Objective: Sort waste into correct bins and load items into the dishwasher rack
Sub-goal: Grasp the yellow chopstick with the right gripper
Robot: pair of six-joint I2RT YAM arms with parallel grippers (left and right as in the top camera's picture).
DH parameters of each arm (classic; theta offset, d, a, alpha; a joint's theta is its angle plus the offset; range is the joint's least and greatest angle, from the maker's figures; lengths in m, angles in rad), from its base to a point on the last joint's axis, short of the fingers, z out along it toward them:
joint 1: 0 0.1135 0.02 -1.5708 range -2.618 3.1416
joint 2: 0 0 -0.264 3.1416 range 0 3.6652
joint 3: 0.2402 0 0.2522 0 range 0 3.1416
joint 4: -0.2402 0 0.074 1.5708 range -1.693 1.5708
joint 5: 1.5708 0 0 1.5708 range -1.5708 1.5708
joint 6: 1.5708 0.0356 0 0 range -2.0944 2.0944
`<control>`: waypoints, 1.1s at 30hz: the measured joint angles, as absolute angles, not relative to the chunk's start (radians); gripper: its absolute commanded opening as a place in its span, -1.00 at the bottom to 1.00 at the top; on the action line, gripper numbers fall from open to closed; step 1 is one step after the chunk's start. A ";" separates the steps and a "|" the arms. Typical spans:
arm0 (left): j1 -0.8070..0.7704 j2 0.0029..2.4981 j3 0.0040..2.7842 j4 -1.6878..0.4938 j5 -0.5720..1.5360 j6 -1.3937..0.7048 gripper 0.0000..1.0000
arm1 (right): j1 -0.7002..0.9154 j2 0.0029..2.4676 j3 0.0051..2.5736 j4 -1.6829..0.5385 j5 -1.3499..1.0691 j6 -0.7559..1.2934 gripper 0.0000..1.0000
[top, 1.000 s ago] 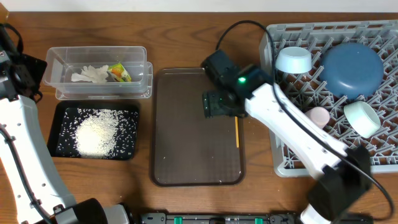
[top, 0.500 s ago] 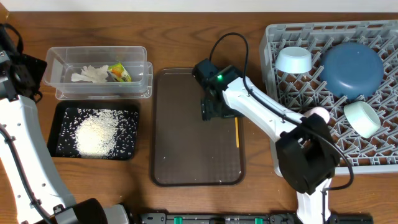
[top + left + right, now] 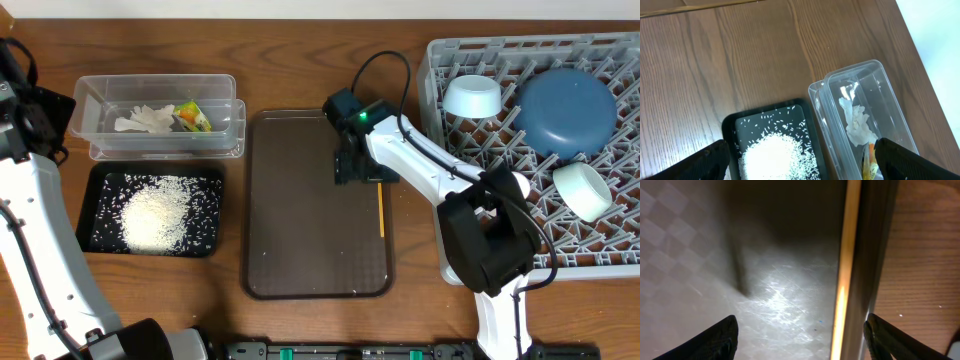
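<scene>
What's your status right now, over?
Left gripper open, empty, above black tray. Right gripper open, low over brown tray. Rice in black tray, tissue in clear tub, blue plate in rack. Yellow stick lies along brown tray's right edge.

Left arm [image 3: 35, 240] runs up the left edge, left gripper [image 3: 805, 162] spread wide; right gripper [image 3: 358, 170] points down mid-scene, its 2 fingers apart.

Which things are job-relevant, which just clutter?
Job: grey plastic lattice rack, dark-blue round plate, white bowl, mint bowl, clear plastic tub, crumpled white tissue, yellow-green wrapper, black rectangular tray, white rice grains, thin yellow stick (maybe cutlery).
Clutter: brown serving tray.
</scene>
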State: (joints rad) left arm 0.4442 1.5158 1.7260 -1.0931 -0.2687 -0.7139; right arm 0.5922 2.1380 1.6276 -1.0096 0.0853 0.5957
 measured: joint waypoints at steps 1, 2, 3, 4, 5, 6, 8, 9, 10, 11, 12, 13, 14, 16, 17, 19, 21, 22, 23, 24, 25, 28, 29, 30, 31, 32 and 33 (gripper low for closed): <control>0.444 1.516 1.726 -1.093 -0.269 -0.714 0.89 | 0.592 2.138 1.628 -1.006 0.083 0.596 0.59; 0.444 1.516 1.726 -1.093 -0.269 -0.714 0.90 | 0.592 2.138 1.628 -1.005 0.080 0.596 0.60; 0.444 1.516 1.726 -1.093 -0.269 -0.714 0.89 | 0.592 2.138 1.628 -1.005 0.078 0.596 0.60; 0.444 1.516 1.726 -1.093 -0.269 -0.714 0.89 | 0.592 2.138 1.628 -1.005 0.078 0.596 0.60; 0.444 1.516 1.726 -1.093 -0.269 -0.714 0.89 | 0.592 2.138 1.628 -1.004 0.078 0.596 0.60; 0.444 1.516 1.726 -1.093 -0.269 -0.714 0.89 | 0.592 2.138 1.628 -1.004 0.078 0.596 0.61; 0.444 1.516 1.726 -1.093 -0.269 -0.714 0.89 | 0.592 2.138 1.628 -1.003 0.077 0.596 0.59; 0.444 1.516 1.726 -1.093 -0.269 -0.714 0.90 | 0.592 2.138 1.628 -1.001 0.076 0.596 0.59; 0.444 1.516 1.726 -1.093 -0.269 -0.714 0.89 | 0.592 2.138 1.628 -0.995 0.075 0.596 0.60; 0.444 1.516 1.726 -1.093 -0.269 -0.714 0.90 | 0.592 2.139 1.628 -0.989 0.075 0.596 0.61; 0.444 1.516 1.726 -1.093 -0.269 -0.714 0.89 | 0.592 2.139 1.628 -0.981 0.074 0.596 0.62; 0.444 1.516 1.726 -1.093 -0.269 -0.714 0.89 | 0.592 2.140 1.628 -0.977 0.072 0.596 0.62; 0.444 1.516 1.726 -1.093 -0.269 -0.714 0.89 | 0.592 2.141 1.628 -0.975 0.067 0.596 0.61; 0.444 1.516 1.726 -1.093 -0.269 -0.714 0.89 | 0.592 2.150 1.628 -0.975 0.059 0.596 0.61; 0.444 1.516 1.726 -1.093 -0.269 -0.714 0.89 | 0.592 2.156 1.628 -0.975 0.057 0.596 0.60; 0.444 1.516 1.726 -1.093 -0.269 -0.714 0.89 | 0.592 2.169 1.628 -0.975 0.052 0.596 0.57; 0.444 1.516 1.726 -1.093 -0.269 -0.714 0.89 | 0.592 2.183 1.628 -0.976 0.059 0.596 0.57; 0.444 1.516 1.726 -1.093 -0.269 -0.714 0.89 | 0.592 2.186 1.627 -0.976 0.054 0.596 0.57; 0.444 1.516 1.726 -1.093 -0.269 -0.714 0.89 | 0.592 2.193 1.627 -0.972 0.050 0.596 0.57; 0.444 1.516 1.726 -1.093 -0.269 -0.714 0.89 | 0.592 2.195 1.628 -0.971 0.047 0.596 0.57; 0.444 1.516 1.726 -1.093 -0.269 -0.714 0.89 | 0.592 2.196 1.628 -0.971 0.047 0.596 0.57; 0.444 1.516 1.726 -1.093 -0.269 -0.714 0.89 | 0.591 2.197 1.628 -0.971 0.045 0.596 0.48; 0.444 1.516 1.726 -1.093 -0.269 -0.714 0.89 | 0.591 2.199 1.629 -0.971 0.041 0.596 0.38; 0.444 1.516 1.726 -1.093 -0.269 -0.714 0.89 | 0.591 2.202 1.633 -0.971 0.036 0.596 0.29; 0.444 1.516 1.726 -1.093 -0.269 -0.714 0.89 | 0.592 2.204 1.637 -0.973 0.036 0.597 0.19; 0.444 1.516 1.726 -1.093 -0.269 -0.714 0.89 | 0.592 2.207 1.639 -0.974 0.035 0.595 0.07; 0.444 1.516 1.726 -1.093 -0.269 -0.714 0.89 | 0.594 2.209 1.642 -0.976 0.034 0.594 -0.11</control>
